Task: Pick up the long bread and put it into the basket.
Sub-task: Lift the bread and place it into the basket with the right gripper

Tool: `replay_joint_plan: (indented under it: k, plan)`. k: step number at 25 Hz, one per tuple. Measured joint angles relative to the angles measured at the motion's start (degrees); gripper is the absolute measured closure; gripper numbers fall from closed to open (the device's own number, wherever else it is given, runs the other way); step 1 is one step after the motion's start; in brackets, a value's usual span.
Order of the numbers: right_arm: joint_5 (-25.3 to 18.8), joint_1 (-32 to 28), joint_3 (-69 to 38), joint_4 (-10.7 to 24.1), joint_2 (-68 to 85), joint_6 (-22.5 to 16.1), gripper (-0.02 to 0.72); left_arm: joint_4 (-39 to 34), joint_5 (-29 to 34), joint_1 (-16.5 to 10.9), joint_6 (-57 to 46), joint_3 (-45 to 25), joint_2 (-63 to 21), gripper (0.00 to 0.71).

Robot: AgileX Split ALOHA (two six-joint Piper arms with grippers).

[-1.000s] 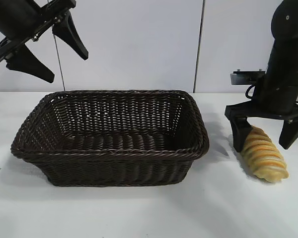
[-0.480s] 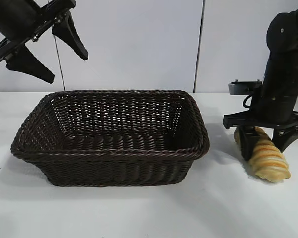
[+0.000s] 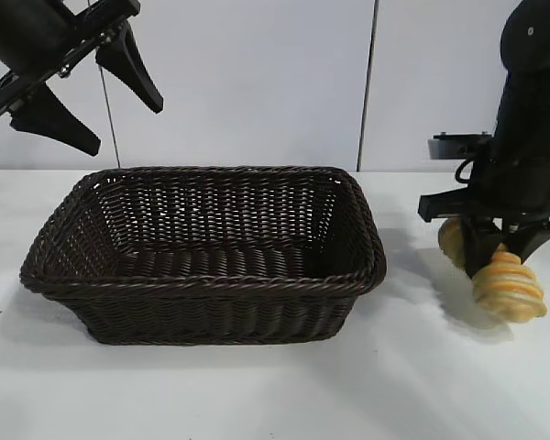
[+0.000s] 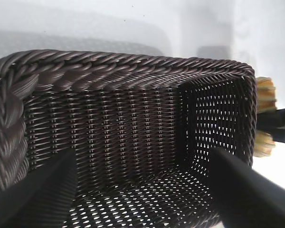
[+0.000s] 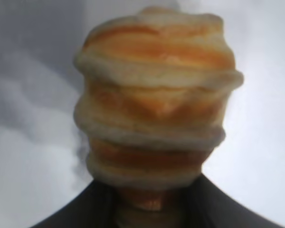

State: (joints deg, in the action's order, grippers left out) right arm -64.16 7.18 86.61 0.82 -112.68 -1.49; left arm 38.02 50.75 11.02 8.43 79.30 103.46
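From outside, the right pincer [image 3: 500, 246] points straight down, clamped across the middle of the elongated golden-tan bread with orange and cream ridges [image 3: 508, 285]. The loaf is clear of the white counter [image 3: 257, 394], its near end drooping below the fingers and its far end poking out behind them. The right wrist view adds only the ridged loaf [image 5: 156, 99] jutting out beyond the dark fingers. The large dark brown woven wicker basket [image 3: 202, 284] sits beside this pincer, apart from it. The left pincer [image 3: 82, 87] hangs spread wide and empty above the basket's far corner; its wrist view looks into the basket's woven interior [image 4: 133, 137].
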Motion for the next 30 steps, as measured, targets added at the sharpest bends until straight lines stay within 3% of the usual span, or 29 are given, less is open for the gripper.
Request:
replay_joint_plan:
  k: [4,18,30]
  plan:
    - [-4.9,0.0,6.6,0.0,0.3,0.0,0.472,0.0,0.1,0.0,0.0,0.0,0.0,0.160]
    - [-5.6,0.9,11.9,-6.5,0.3,2.1,0.472,0.0,0.3,0.0,0.0,0.0,0.0,0.160]
    - [-5.8,15.8,11.9,-6.1,0.3,2.6,0.472,0.0,0.5,0.0,0.0,0.0,0.0,0.160]
